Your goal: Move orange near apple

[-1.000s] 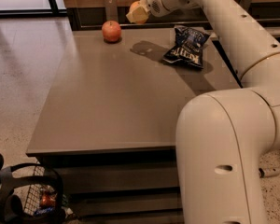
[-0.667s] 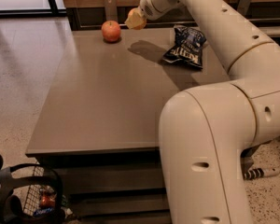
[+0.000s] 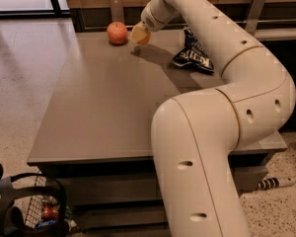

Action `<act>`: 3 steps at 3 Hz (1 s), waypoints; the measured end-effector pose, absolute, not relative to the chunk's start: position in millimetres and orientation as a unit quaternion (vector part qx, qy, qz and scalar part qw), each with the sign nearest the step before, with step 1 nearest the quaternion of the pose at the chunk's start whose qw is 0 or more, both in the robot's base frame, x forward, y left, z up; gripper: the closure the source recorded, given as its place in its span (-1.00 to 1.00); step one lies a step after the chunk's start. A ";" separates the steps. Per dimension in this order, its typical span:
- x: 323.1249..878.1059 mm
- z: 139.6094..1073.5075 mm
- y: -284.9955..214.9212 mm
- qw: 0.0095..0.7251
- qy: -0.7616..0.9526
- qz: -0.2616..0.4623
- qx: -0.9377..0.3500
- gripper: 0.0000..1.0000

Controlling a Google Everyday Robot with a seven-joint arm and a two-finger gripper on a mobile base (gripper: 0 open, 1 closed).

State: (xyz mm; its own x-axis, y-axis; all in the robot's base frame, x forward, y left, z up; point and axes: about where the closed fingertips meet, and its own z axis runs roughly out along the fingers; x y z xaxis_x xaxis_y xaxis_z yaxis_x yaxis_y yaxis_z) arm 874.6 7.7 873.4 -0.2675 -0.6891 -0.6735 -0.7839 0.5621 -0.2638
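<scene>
Sitting on the floor up close is a wire basket (image 3: 24, 209). Past it, the grey table (image 3: 103, 107) holds a dark chip bag (image 3: 192, 56). At the far end the gripper (image 3: 142, 29) squeezes the orange (image 3: 139, 36) low over the table, just beside the apple (image 3: 117, 32).

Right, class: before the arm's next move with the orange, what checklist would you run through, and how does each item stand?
1. Orange at the gripper: ok.
2. Orange close to the apple: ok, it is just right of the apple, with a small gap between them.
3. Orange resting on the table: cannot tell.
4. Gripper apart from the apple: ok.
5. Chip bag out of the way: ok, it lies further right, apart from both fruits.
</scene>
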 end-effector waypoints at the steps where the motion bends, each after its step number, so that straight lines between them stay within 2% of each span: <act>1: 878.2 851.0 9.9 0.377 0.804 0.080 -0.453 1.00; 2: 879.5 844.7 11.8 0.373 0.806 0.084 -0.451 0.86; 3: 879.6 841.4 14.0 0.371 0.806 0.085 -0.453 0.39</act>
